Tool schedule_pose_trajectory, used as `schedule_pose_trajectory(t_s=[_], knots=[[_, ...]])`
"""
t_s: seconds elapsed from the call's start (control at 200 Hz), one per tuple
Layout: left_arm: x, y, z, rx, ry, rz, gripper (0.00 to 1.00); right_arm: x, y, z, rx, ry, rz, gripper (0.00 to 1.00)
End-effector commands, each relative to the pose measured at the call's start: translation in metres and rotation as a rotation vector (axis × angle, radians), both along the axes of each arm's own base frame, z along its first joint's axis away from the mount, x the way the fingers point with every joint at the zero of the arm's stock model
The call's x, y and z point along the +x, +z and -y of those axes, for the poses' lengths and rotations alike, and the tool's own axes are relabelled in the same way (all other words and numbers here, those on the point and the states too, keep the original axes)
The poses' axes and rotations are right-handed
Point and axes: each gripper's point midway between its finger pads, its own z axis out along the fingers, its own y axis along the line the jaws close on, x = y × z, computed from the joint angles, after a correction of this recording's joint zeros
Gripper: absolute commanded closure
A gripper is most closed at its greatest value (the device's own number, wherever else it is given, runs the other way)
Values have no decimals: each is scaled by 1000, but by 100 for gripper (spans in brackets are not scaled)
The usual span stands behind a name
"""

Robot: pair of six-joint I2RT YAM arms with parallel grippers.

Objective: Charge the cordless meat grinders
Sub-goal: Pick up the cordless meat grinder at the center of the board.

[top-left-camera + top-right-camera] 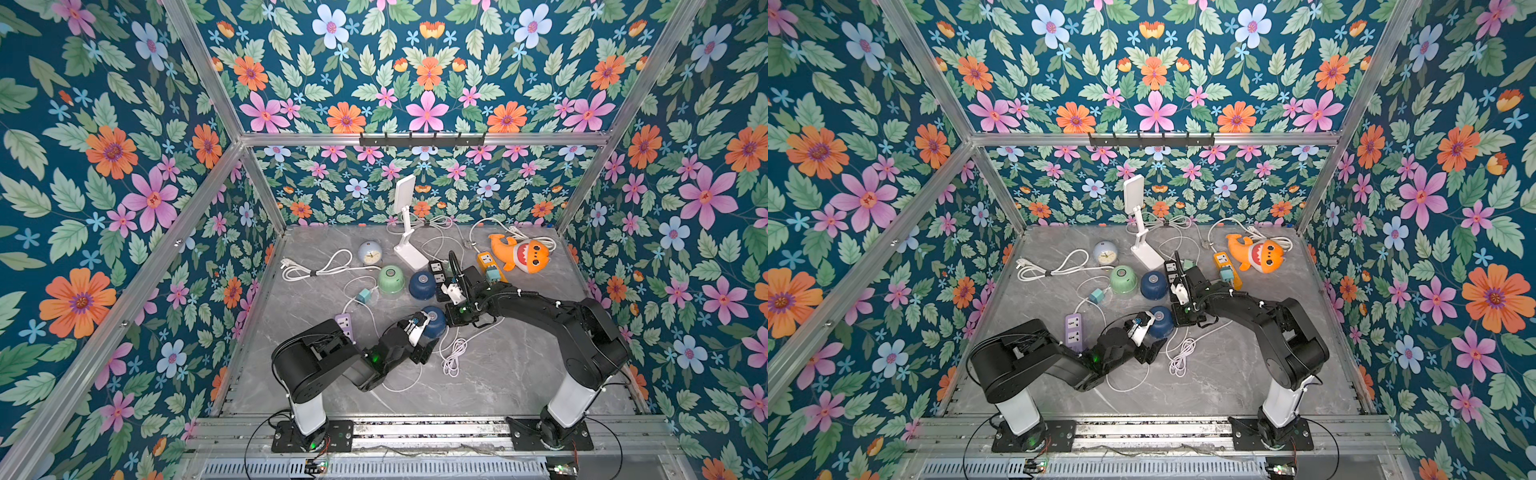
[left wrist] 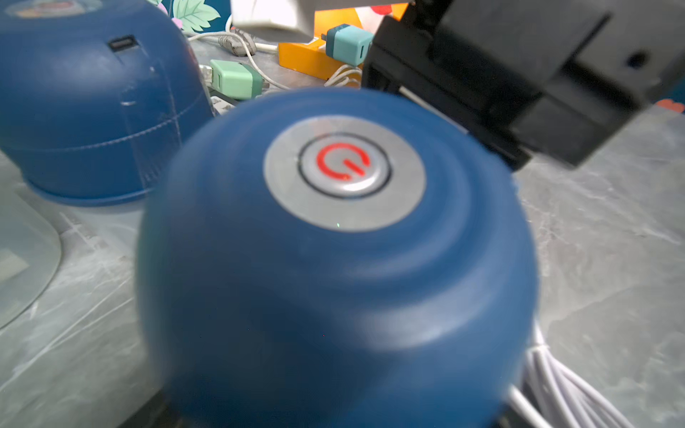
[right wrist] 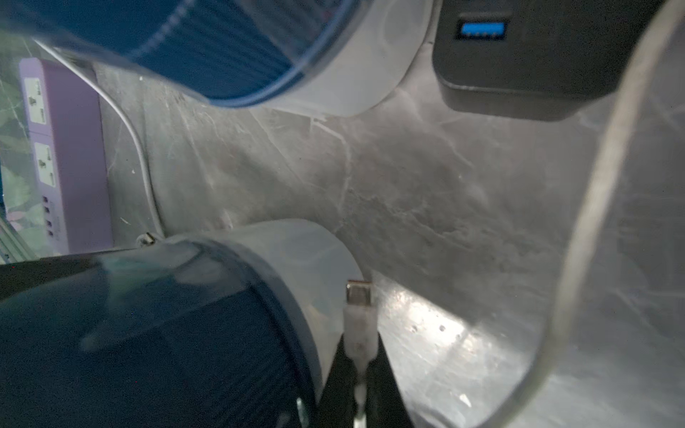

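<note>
Inside a floral-walled cell, on a grey marble tabletop (image 1: 519, 374), the left gripper (image 1: 420, 337) has its jaws wide around the near navy grinder (image 1: 435, 321), mid-table; whether they clamp it cannot be told. The right gripper (image 3: 357, 355) pinches a white plug (image 3: 357, 296) just beside its base. A green grinder (image 1: 391, 279) and second navy grinder (image 1: 422, 284) sit farther back. The dome looks light, rigid and slick: best braced low across its sides.
</note>
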Motion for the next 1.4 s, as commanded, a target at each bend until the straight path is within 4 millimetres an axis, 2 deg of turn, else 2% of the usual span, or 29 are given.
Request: schedule_pose_trajectory(t_s=[0.0, 0.375, 0.63, 0.71, 0.74, 0.755, 0.79, 1.145, 1.36, 1.37, 1.395], knots=[[3, 1, 11, 6, -36, 37, 14, -5, 8, -19, 81, 64, -4, 100], [10, -2, 26, 3, -50, 49, 14, -23, 5, -41, 94, 159, -15, 100], [14, -8, 25, 2, -13, 48, 11, -30, 2, -39, 92, 155, -31, 100], [15, -8, 24, -5, -2, 49, 9, -31, 2, -36, 85, 152, -30, 100], [15, -9, 23, -7, 3, 50, 6, -32, 2, -36, 84, 153, -29, 100], [15, -8, 23, -9, 3, 51, 1, -32, 1, -35, 82, 152, -32, 100], [15, -8, 22, -12, 6, 52, 0, -33, 1, -35, 80, 151, -31, 100], [20, -7, 11, -43, 69, 83, 9, -39, 4, -25, 53, 138, -31, 100], [23, -10, 4, -52, 110, 97, 21, -44, 7, -12, 9, 113, -16, 100], [24, -10, 4, -53, 112, 99, 22, -43, 16, -12, 20, 113, 8, 100], [24, -10, 2, -53, 116, 100, 24, -43, 20, -10, 17, 108, 20, 100]])
